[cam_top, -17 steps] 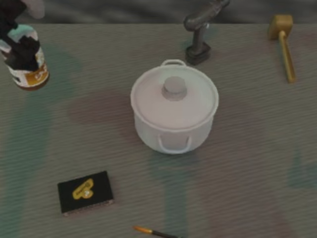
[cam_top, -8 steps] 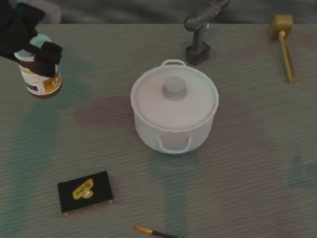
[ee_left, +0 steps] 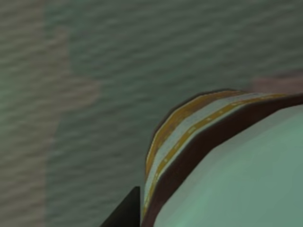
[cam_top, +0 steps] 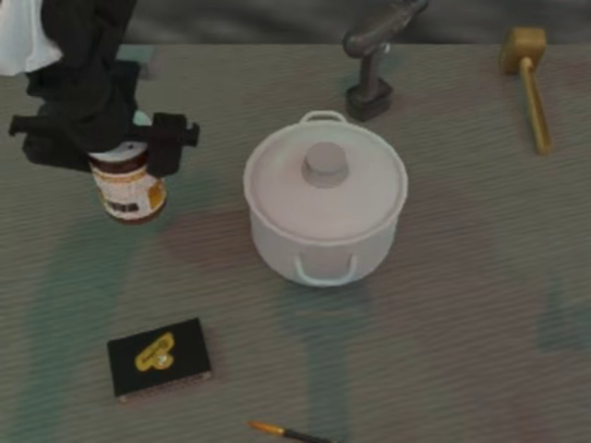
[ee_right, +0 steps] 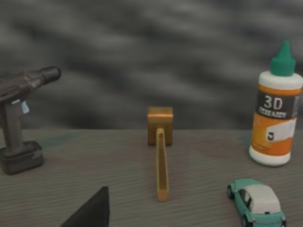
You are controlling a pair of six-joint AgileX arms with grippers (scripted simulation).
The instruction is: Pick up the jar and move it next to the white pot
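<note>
The left pincer is clamped on the upper part of the jar, gripping at the lid end, so the jar hangs beneath it with its long axis close to vertical and its labelled body leaning slightly toward the camera in the top view. The jar appears to be held clear of the desk, though the height cannot be judged exactly. In the left wrist view only the pale lid and the orange-and-white label edge of the jar fill the near field. The governing relation is lateral: the white pot stands near the desk centre, to the right of the jar as the top view shows it, with a strip of bare desk between the two. The placement spot therefore lies rightward from the pincer, just beside the pot's left wall. The pot's loop handles face the far and near edges, so the left wall is unobstructed. The left arm is the nearer one and already carries the load. The right pincer is not visible in the top view, and its state cannot be determined.
</note>
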